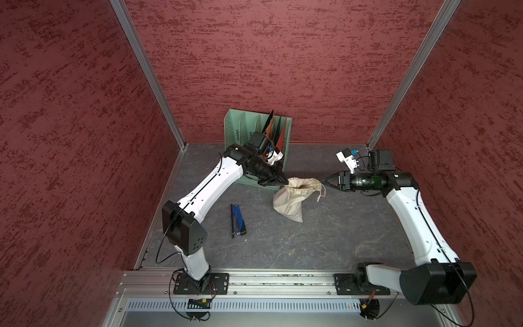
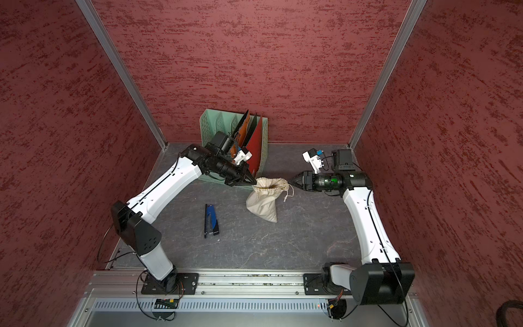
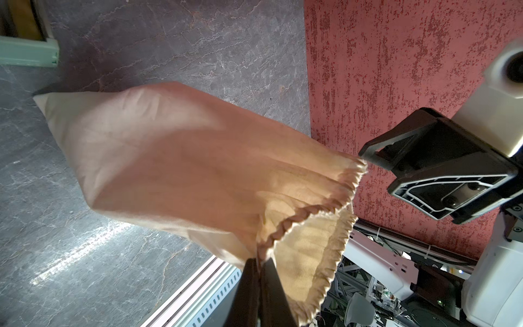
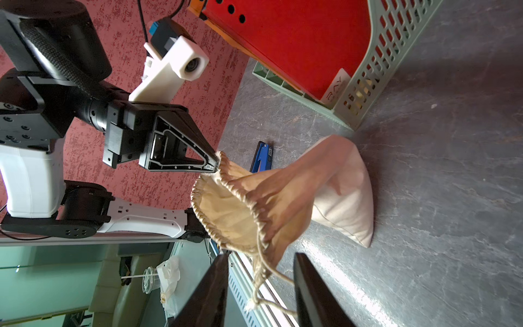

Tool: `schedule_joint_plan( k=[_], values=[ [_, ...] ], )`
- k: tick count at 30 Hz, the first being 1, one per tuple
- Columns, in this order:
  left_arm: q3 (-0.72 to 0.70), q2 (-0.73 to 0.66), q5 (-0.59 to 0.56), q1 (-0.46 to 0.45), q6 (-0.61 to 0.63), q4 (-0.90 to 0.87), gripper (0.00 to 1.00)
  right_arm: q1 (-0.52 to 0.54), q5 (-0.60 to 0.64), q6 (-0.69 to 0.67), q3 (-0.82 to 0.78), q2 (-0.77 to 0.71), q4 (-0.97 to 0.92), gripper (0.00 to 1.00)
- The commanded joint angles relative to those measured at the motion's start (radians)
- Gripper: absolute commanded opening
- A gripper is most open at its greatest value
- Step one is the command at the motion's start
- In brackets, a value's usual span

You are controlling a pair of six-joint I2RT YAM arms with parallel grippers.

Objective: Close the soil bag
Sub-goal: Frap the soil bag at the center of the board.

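The cream soil bag (image 1: 293, 202) rests with its bottom on the grey table, and its gathered mouth (image 4: 226, 215) is lifted and gaping. My left gripper (image 3: 259, 259) is shut on the rim of the mouth at its left side, and its tips (image 1: 285, 181) meet the cloth. At the opposite side of the mouth my right gripper (image 4: 260, 254) is open. The thin drawstring cords (image 4: 266, 280) hang loose between its two fingers without being pinched. Both top views show the two grippers facing each other across the bag (image 2: 263, 201), the right gripper (image 2: 290, 182) just off the rim.
A blue stapler (image 1: 237, 219) lies on the table left of the bag. Behind the left gripper, a pale green file rack (image 1: 240, 127) with red and black folders stands against the back wall. Red walls close in three sides.
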Motion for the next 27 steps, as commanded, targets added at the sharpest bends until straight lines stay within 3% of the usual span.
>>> schedule_joint_plan(
  k=[1, 14, 27],
  values=[
    [0.027, -0.003, -0.004, -0.003, 0.013, -0.004, 0.0, -0.006, -0.047, -0.036, -0.01, 0.015, 0.021, 0.41],
    [0.01, -0.023, -0.014, -0.004, 0.01, -0.01, 0.0, -0.006, -0.065, -0.042, -0.06, 0.013, 0.042, 0.4],
    [0.009, -0.026, -0.013, -0.004, 0.016, -0.015, 0.0, -0.006, -0.036, -0.038, -0.079, -0.031, 0.021, 0.3]
  ],
)
